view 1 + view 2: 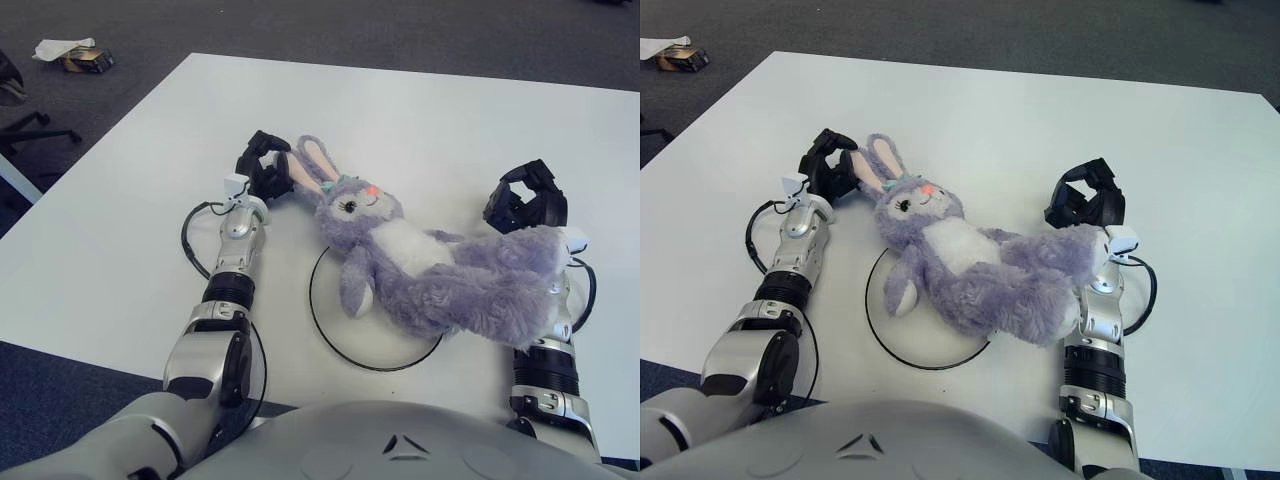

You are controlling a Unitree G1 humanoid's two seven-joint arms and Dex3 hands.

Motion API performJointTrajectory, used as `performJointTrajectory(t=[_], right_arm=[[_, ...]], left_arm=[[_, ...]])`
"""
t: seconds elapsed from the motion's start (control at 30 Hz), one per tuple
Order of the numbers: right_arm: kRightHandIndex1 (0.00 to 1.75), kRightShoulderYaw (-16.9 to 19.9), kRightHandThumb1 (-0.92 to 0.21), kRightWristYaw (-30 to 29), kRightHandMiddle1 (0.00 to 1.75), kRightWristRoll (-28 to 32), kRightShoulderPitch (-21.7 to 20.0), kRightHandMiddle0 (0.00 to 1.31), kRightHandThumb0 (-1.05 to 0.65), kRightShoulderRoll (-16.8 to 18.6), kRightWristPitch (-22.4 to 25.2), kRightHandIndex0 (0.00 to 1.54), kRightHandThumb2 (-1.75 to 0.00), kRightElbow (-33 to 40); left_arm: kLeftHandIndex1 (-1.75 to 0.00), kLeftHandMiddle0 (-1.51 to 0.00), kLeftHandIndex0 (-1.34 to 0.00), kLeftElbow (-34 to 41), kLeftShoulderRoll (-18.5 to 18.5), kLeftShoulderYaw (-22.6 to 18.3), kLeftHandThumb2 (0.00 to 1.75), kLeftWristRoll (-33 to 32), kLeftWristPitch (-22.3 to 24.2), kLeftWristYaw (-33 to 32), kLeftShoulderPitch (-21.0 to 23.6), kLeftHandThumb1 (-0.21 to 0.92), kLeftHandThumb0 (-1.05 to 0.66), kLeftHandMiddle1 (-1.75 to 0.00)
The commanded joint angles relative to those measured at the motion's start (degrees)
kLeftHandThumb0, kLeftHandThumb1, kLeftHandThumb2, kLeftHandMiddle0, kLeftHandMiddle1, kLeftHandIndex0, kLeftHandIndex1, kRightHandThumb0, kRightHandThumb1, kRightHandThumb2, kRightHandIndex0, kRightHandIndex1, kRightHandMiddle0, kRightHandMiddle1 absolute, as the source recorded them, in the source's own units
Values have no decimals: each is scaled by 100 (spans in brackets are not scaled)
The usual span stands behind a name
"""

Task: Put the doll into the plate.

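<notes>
A white table (420,110) seen from the robot's head, looking down. A purple plush rabbit doll (420,265) lies on its back, slanting across the near middle of the table. Its torso and one arm cover a white plate with a thin dark rim (322,330), while its head and ears hang past the plate's far-left rim and its legs trail off the right side toward the table's right edge. So the doll is only partly in the plate — too long to fit stretched out.

The left hand (264,170) sits just beside the doll's ears, fingers curled loosely near one ear; whether they pinch the ear or only touch it cannot be told. The right hand (527,203) shows just beyond the doll's feet, fingers curled with nothing visibly between them, and the doll's legs drape over the right forearm — likely because that arm carried the lower body here.

There is wide bare tabletop beyond the doll and to the far right, giving room to pull either hand back. The near edge is close to the plate, so room there is tight.
</notes>
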State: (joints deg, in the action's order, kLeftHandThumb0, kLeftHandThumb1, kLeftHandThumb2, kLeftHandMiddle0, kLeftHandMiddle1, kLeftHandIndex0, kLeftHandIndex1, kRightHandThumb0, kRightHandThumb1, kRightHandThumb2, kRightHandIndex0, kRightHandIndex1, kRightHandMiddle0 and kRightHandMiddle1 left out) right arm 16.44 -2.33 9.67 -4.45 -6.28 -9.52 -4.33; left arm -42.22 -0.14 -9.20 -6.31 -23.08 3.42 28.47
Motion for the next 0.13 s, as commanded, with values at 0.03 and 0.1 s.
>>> performJointTrajectory(t=[0.03, 0.1], right_arm=[[175, 38, -50, 56, 175, 57, 471, 47, -43, 125, 19, 107, -109, -190], [175, 31, -50, 71, 175, 60, 479, 47, -43, 130, 12, 107, -109, -173]], left_arm=[[-175, -120, -44, -248, -118, -41, 103, -3, -123, -146, -367, 54, -41, -175], [-175, -119, -46, -256, -118, -29, 107, 64, -266, -235, -385, 52, -42, -175]])
